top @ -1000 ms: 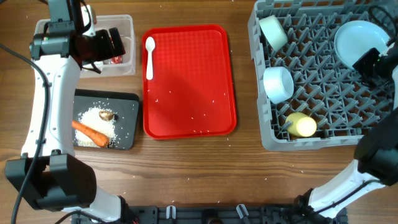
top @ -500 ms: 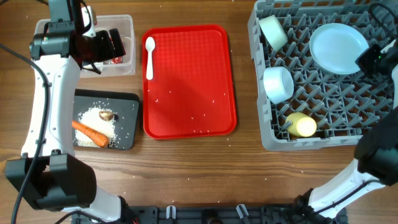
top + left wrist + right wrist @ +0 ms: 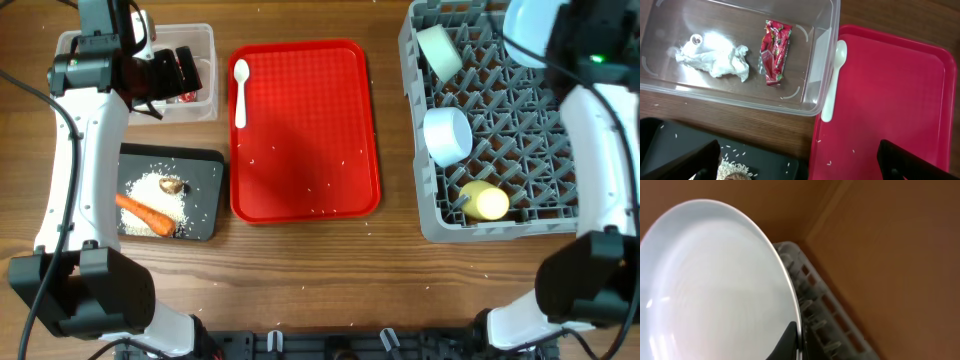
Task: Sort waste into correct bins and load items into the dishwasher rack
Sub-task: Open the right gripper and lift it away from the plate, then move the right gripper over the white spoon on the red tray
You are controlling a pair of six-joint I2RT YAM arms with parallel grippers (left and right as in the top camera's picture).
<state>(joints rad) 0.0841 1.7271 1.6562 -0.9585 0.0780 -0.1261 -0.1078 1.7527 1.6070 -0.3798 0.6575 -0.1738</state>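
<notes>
Gripping the plate [image 3: 528, 26] over the rack [image 3: 520, 150], right fingers [image 3: 788, 343] seem clamped; left fingers [image 3: 690, 164] apart.

I note: plate [image 3: 715, 290] glossy and smooth; tub [image 3: 822, 55] clear plastic; wrapper [image 3: 774, 50] crinkled shiny foil; tissue wad [image 3: 715, 57] soft paper; red tray [image 3: 890, 75] textured plastic; worktop [image 3: 300, 270] matt wood grain.

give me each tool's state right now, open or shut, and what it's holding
left tool: open, holding nothing
right tool: shut on the rim of the pale blue plate
</notes>
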